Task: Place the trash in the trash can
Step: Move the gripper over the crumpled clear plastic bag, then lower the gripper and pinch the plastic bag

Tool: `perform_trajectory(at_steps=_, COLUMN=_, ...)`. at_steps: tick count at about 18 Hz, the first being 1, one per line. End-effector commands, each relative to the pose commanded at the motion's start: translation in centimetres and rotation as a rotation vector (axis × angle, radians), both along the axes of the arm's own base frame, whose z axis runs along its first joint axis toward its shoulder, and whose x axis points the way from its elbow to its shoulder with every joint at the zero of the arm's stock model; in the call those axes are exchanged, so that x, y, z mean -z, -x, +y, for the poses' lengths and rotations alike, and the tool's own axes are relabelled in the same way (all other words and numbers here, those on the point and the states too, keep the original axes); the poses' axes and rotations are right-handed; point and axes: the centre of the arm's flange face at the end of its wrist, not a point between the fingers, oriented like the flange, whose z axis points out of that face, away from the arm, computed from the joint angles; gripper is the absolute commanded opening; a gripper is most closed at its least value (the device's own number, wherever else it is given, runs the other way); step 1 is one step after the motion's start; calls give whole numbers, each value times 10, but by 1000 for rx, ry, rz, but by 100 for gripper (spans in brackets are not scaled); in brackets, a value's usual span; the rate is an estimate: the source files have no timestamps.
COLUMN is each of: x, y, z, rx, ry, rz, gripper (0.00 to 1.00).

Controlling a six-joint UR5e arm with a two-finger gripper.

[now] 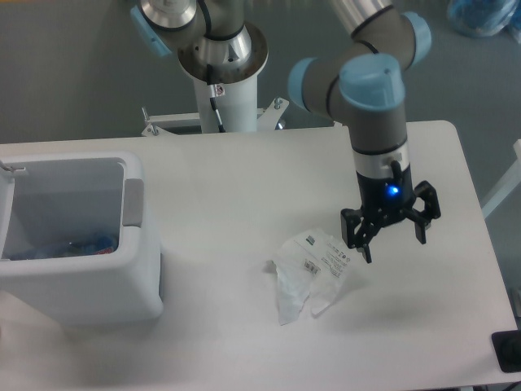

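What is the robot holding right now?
Nothing. The tool is open and empty, just right of the bag, which lies on the table.

we see a white trash can (81, 285) with a grey patch; a clear bag (312, 273) with printed labels; a black gripper (393, 242) lit blue.

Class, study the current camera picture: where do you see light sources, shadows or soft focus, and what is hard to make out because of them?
Camera view: a blue light glows on the gripper; soft shadows lie beside the clear plastic bag and the trash can; the whole picture is slightly soft, so the bag's labels are unreadable and the colourful contents in the bin stay indistinct.
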Motion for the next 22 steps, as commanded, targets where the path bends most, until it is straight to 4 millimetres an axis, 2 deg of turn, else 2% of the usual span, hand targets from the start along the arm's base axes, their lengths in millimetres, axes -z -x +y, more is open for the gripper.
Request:
perform_trajectory(at_steps=2, x=29, y=-12, z=-9, rx=85, ry=58, rz=-30, gripper=100)
perform_trajectory(at_steps=4, x=42, y=-20, z=-12, rx=156, ry=95, rz=-40, gripper=100)
perform_trajectory(at_steps=8, x=70, y=-35, z=-14, rx=168, ry=123, rz=-92, gripper=100)
perform_trajectory(at_steps=12, x=73, y=-44, z=-6, rx=181, ry=125, rz=-100, gripper=100)
perform_trajectory(at_steps=14, x=83, y=-49, z=-1, rx=191, ry=133, rz=-115, gripper=100)
perform_trajectory(at_steps=20, x=100, y=-49, z=2, rx=199, ry=144, rz=-136, gripper=99)
perform_trajectory(at_steps=22, x=99, y=-49, z=1, rx=199, ry=145, rz=-138, gripper=90)
